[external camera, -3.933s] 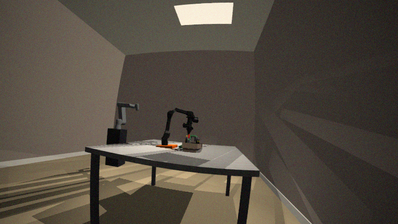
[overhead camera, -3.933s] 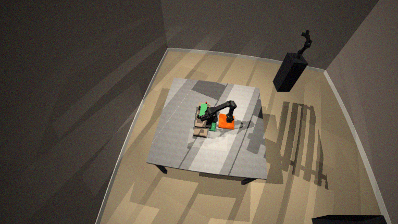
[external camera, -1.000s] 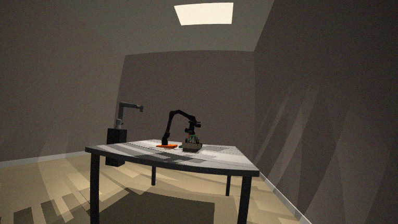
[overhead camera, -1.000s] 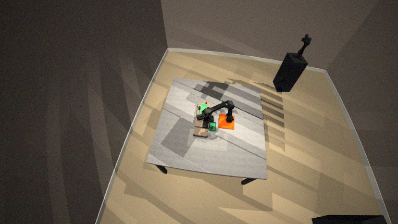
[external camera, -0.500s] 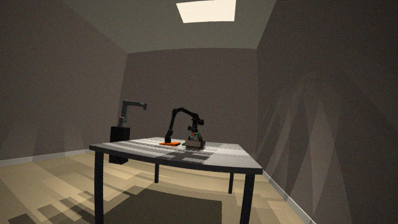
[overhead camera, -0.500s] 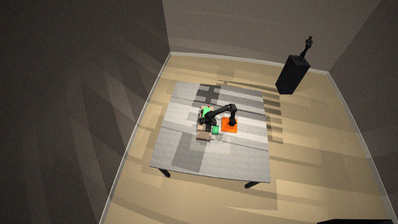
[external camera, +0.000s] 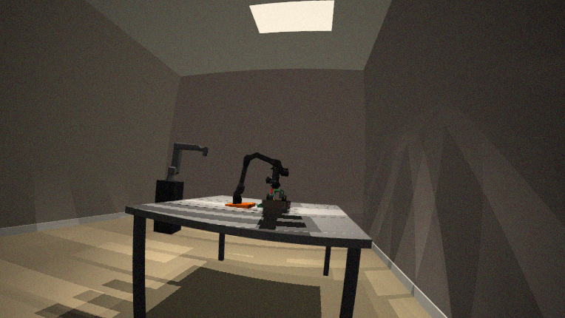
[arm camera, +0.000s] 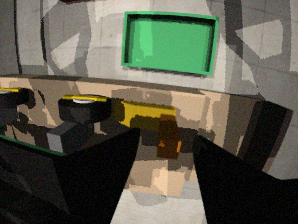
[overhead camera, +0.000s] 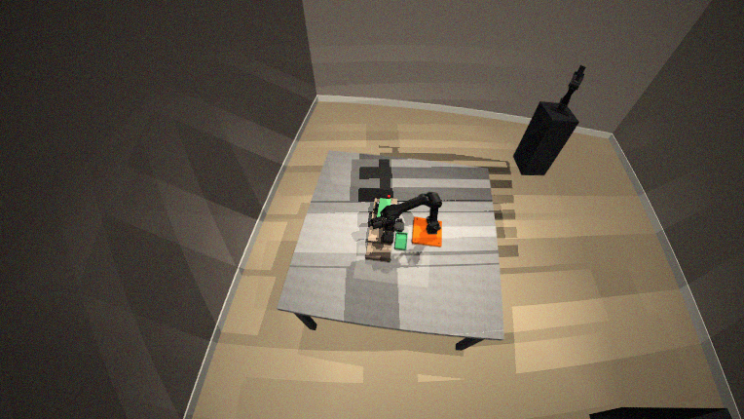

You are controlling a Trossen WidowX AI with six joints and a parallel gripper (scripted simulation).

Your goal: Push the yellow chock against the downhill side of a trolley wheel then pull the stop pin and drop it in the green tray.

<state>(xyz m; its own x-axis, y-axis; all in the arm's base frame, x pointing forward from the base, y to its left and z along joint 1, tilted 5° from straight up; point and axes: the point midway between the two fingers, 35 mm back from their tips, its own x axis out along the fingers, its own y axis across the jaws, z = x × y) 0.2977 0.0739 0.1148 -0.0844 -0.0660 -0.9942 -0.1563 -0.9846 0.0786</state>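
The trolley (overhead camera: 384, 207) with its green deck stands on the wooden ramp (overhead camera: 378, 249) (arm camera: 212, 107). The red-headed stop pin (overhead camera: 389, 196) shows at the uphill end and is out of the wrist view. In the wrist view, the yellow chock (arm camera: 150, 116) lies on the ramp just right of a dark trolley wheel (arm camera: 84, 110), very near or touching; shadow hides the exact contact. My gripper (arm camera: 166, 137) is open around the chock's orange handle (arm camera: 169, 136), with a gap on both sides. The green tray (overhead camera: 400, 241) (arm camera: 185, 45) is empty.
The arm's base stands on an orange plate (overhead camera: 420, 239) (external camera: 248, 205) on the grey table (overhead camera: 447, 291). The tray lies beside the ramp, between it and the plate. A dark block (arm camera: 267, 135) closes the ramp's lower end. A second arm on a black pedestal (overhead camera: 546, 134) stands off the table.
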